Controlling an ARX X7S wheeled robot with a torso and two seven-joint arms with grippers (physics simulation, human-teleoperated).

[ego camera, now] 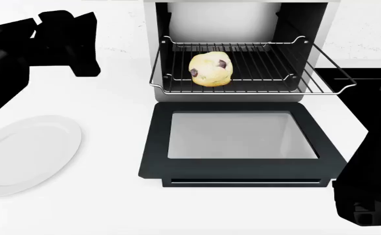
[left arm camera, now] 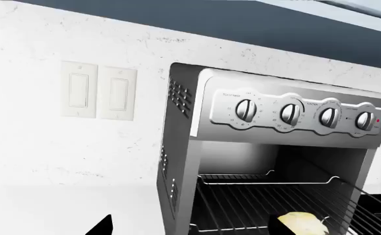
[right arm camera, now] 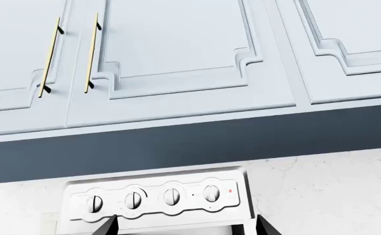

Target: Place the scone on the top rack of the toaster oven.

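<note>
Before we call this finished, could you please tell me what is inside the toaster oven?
Inside the oven, a scone sits alone on the pulled-out wire rack. The door lies open below. The back wall looks bare; the cavity under the rack is hidden.

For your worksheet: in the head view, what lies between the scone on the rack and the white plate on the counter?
In the head view, the scone and plate are separated by the rack's wire rim, then the toaster oven's left wall, then bare white counter.
</note>
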